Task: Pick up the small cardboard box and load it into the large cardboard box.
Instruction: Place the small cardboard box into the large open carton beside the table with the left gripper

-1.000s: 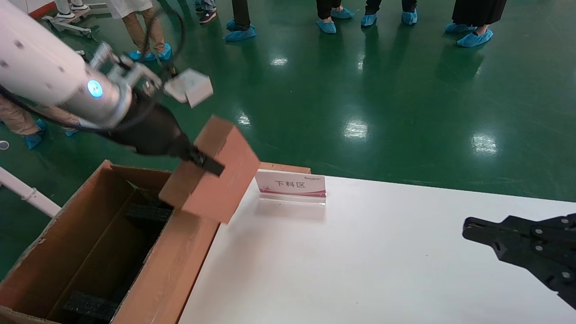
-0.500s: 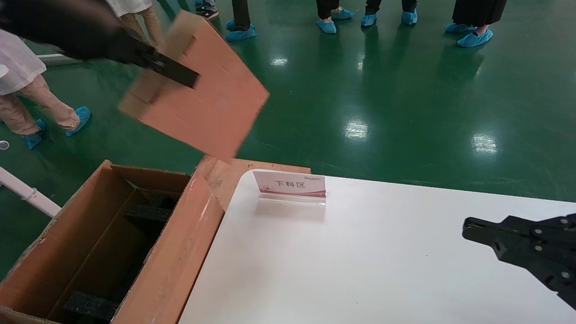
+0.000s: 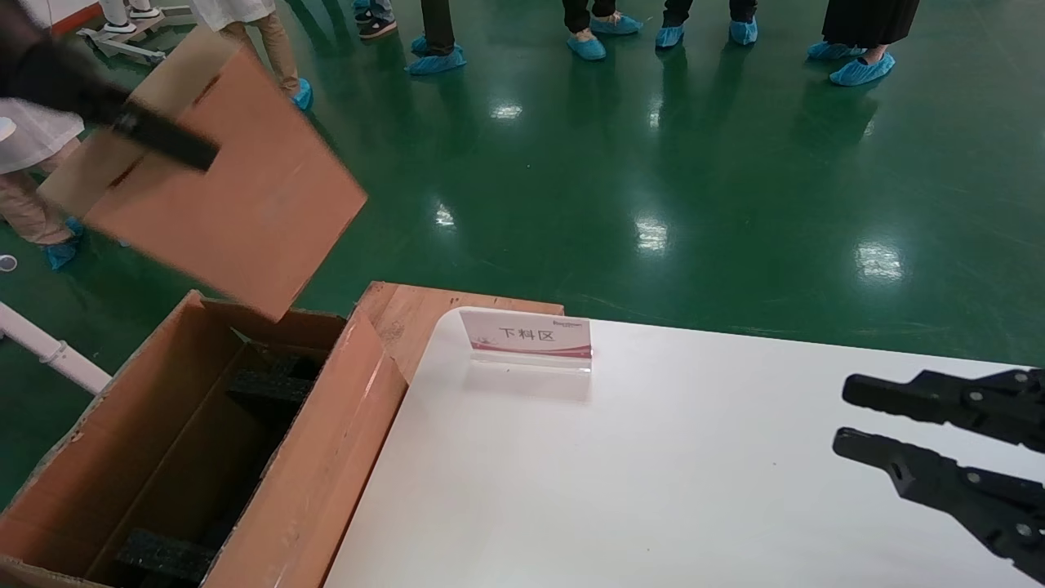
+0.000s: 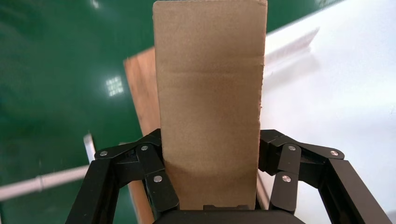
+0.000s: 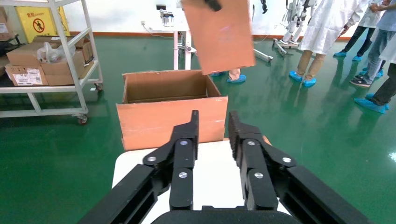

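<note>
The small cardboard box [image 3: 220, 180] is clamped between the jaws of the left gripper [image 4: 210, 182] and held tilted in the air above the far end of the large cardboard box [image 3: 106, 457]. The right gripper [image 3: 849, 420] is parked over the white table [image 3: 620, 490], its jaws slightly parted and empty.

The plain orange-brown corrugated small cardboard box [image 3: 204, 175] has been lifted from the near flap of the big brown flapped large cardboard box [image 3: 163, 457], then swung leftward, and is now held tilted in the air above that carton's far end, apart from it. The black left pincer [image 4: 210, 186], clamped on the small box's sides, has been carried up and left with it. The black right pincer [image 3: 841, 418], formerly closed over the white surface [image 3: 653, 490], has been parted, with a gap between its fingers.
</note>
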`<control>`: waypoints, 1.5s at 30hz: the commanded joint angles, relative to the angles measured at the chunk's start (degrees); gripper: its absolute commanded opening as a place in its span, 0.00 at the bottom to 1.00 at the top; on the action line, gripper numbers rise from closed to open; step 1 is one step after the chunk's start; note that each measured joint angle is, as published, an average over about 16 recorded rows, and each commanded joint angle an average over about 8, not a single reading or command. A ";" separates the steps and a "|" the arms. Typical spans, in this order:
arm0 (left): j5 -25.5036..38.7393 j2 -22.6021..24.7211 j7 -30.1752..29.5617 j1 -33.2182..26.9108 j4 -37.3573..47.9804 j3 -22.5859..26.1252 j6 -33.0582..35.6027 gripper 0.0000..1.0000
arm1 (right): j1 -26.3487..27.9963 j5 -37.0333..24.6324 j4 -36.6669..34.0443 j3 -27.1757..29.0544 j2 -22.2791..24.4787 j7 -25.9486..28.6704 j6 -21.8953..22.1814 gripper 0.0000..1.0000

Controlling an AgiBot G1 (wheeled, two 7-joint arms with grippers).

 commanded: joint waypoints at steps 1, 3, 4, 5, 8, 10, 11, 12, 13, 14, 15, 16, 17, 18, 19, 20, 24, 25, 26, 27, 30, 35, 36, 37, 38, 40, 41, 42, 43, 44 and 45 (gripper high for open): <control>-1.00 -0.50 0.78 -2.19 -0.01 3.83 0.03 0.00 | 0.00 0.00 0.00 -0.01 0.00 0.00 0.00 1.00; -0.96 -0.70 1.46 -3.33 0.45 7.32 0.10 0.00 | 0.00 0.01 0.00 -0.01 0.01 -0.01 0.01 1.00; -0.86 -0.72 1.83 -3.79 0.79 9.02 0.16 0.00 | 0.00 0.01 0.00 -0.02 0.01 -0.01 0.01 1.00; -0.78 -0.71 2.18 -4.17 1.19 10.59 0.23 0.00 | 0.00 0.01 0.00 -0.02 0.01 -0.01 0.01 1.00; -1.23 -0.62 3.15 -5.52 2.53 15.24 1.07 0.00 | 0.01 0.02 0.00 -0.03 0.01 -0.02 0.01 1.00; -2.29 -0.68 3.53 -6.60 3.16 18.27 1.80 0.00 | 0.01 0.03 0.00 -0.04 0.02 -0.02 0.02 1.00; -2.96 -0.75 3.61 -7.11 3.36 19.76 2.12 0.00 | 0.01 0.03 0.00 -0.04 0.02 -0.02 0.02 1.00; -3.69 -0.88 3.61 -7.60 3.52 21.20 2.41 0.00 | 0.01 0.03 0.00 -0.05 0.02 -0.02 0.02 1.00; -4.41 -1.04 3.58 -8.06 3.60 22.63 2.69 0.00 | 0.01 0.03 0.00 -0.05 0.02 -0.02 0.02 1.00; -5.06 -1.22 3.49 -8.49 3.61 23.97 2.92 0.00 | 0.01 0.04 0.00 -0.05 0.02 -0.03 0.02 1.00; -5.66 -1.44 3.38 -8.76 3.55 25.31 2.91 0.00 | 0.01 0.04 0.00 -0.06 0.02 -0.03 0.02 1.00; -6.12 -1.65 3.25 -8.87 3.46 26.49 2.81 0.00 | 0.01 0.04 0.00 -0.06 0.02 -0.03 0.03 1.00; -6.50 -1.85 3.12 -8.96 3.36 27.57 2.71 0.00 | 0.01 0.04 0.00 -0.06 0.03 -0.03 0.03 1.00; -6.80 -2.08 3.00 -9.04 3.22 28.55 2.60 0.00 | 0.01 0.05 0.00 -0.07 0.03 -0.03 0.03 1.00; -6.99 -2.33 2.89 -9.10 3.06 29.39 2.47 0.00 | 0.02 0.05 0.00 -0.07 0.03 -0.03 0.03 1.00; -7.10 -2.61 2.76 -9.17 2.89 30.11 2.32 0.00 | 0.02 0.05 0.00 -0.07 0.03 -0.04 0.03 1.00; -6.94 -3.94 2.03 -8.99 2.10 31.62 1.31 0.00 | 0.02 0.06 0.00 -0.09 0.04 -0.04 0.04 1.00; -6.77 -4.27 1.78 -8.46 1.98 31.60 0.74 0.00 | 0.02 0.06 0.00 -0.09 0.04 -0.05 0.04 1.00; -6.51 -4.58 1.51 -7.83 1.93 31.39 0.18 0.00 | 0.02 0.06 0.00 -0.09 0.04 -0.05 0.04 1.00; -6.23 -4.90 1.26 -7.15 1.89 31.09 -0.34 0.00 | 0.02 0.07 0.00 -0.10 0.04 -0.05 0.04 1.00; -5.27 -5.86 0.58 -4.99 1.70 29.78 -1.77 0.00 | 0.02 0.07 0.00 -0.11 0.04 -0.05 0.05 1.00; -3.22 -7.59 -0.37 -2.91 0.80 27.74 -2.90 0.00 | 0.03 0.08 0.00 -0.12 0.05 -0.06 0.05 1.00; -2.81 -7.92 -0.61 -2.65 0.48 27.48 -3.08 0.00 | 0.03 0.09 0.00 -0.13 0.05 -0.06 0.06 1.00; -2.45 -8.24 -0.85 -2.37 0.18 27.27 -3.28 0.00 | 0.03 0.09 0.00 -0.13 0.05 -0.07 0.06 1.00; -2.12 -8.54 -1.13 -2.06 -0.14 27.09 -3.49 0.00 | 0.03 0.09 0.00 -0.13 0.06 -0.07 0.06 1.00; -1.60 -9.06 -1.73 -1.40 -0.75 26.82 -3.94 0.00 | 0.03 0.10 0.00 -0.14 0.06 -0.07 0.06 1.00; -1.43 -9.29 -2.01 -1.03 -1.06 26.75 -4.17 0.00 | 0.03 0.10 0.00 -0.14 0.06 -0.07 0.06 1.00; -1.24 -9.49 -2.27 -0.64 -1.35 26.73 -4.43 0.00 | 0.03 0.10 0.00 -0.15 0.06 -0.07 0.06 1.00; -1.09 -9.68 -2.53 -0.23 -1.61 26.75 -4.70 0.00 | 0.03 0.10 0.00 -0.15 0.06 -0.08 0.07 1.00; -0.97 -9.85 -2.77 0.20 -1.84 26.78 -5.02 0.00 | 0.03 0.11 0.00 -0.15 0.06 -0.08 0.07 1.00; -0.85 -10.00 -2.99 0.63 -2.05 26.83 -5.35 0.00 | 0.03 0.11 0.00 -0.16 0.06 -0.08 0.07 1.00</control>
